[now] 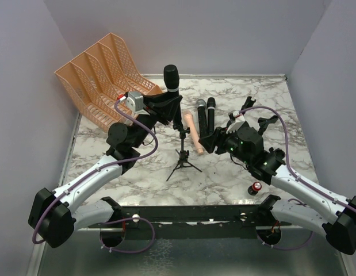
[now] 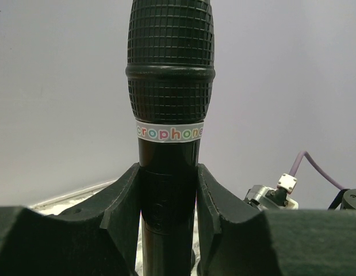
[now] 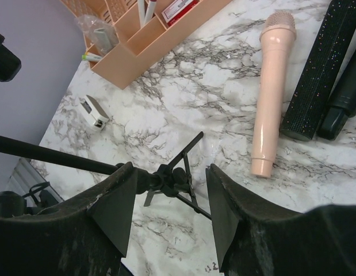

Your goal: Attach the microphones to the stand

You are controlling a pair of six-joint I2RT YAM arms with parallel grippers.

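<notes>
A black microphone (image 1: pixel 171 76) (image 2: pixel 170 86) with a light lettered band stands upright over the top of the stand (image 1: pixel 181 150), and my left gripper (image 1: pixel 168 102) (image 2: pixel 168 195) is shut on its handle. The stand's tripod hub (image 3: pixel 169 178) lies beyond the spread fingers of my open right gripper (image 1: pixel 207 144) (image 3: pixel 169 201), which touch nothing. Right of the stand, on the marble, lie a peach-pink microphone (image 1: pixel 192 133) (image 3: pixel 271 98), a black one with a silver mesh head (image 1: pixel 201 117) (image 3: pixel 320 75) and another black one (image 1: pixel 211 114) (image 3: pixel 344 103).
A peach desk organizer (image 1: pixel 103 75) (image 3: pixel 154 34) stands at the back left. A small white object (image 3: pixel 95 112) lies near it. A red-topped battery (image 1: pixel 256 187) sits by the right arm. Grey walls enclose the marble table (image 1: pixel 137 178).
</notes>
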